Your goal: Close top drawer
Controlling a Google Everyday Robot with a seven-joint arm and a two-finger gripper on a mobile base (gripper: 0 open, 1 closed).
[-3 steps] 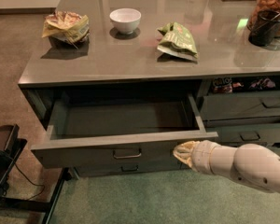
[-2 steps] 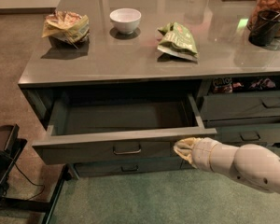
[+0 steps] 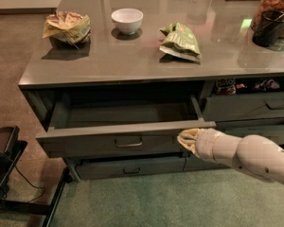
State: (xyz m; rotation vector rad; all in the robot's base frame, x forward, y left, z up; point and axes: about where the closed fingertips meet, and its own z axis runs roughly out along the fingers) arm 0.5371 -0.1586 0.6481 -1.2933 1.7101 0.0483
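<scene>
The top drawer (image 3: 85,138) is a wide dark grey drawer pulled out from under the counter, and its inside looks empty. Its flat front carries a small metal bail handle (image 3: 128,143) at the centre. My gripper (image 3: 185,139) comes in from the right on a white arm and rests against the right end of the drawer front, just below its top edge.
The grey countertop (image 3: 146,56) holds a crumpled snack bag (image 3: 66,27), a white bowl (image 3: 127,20), a green chip bag (image 3: 181,41) and a dark cup (image 3: 269,27). A slimmer drawer (image 3: 130,167) sits below. More drawers (image 3: 248,107) stand at the right. A black stand (image 3: 4,160) is at the left.
The drawer front has moved back toward the cabinet, with less of its inside showing. My gripper has moved with it, staying on the right end of the front.
</scene>
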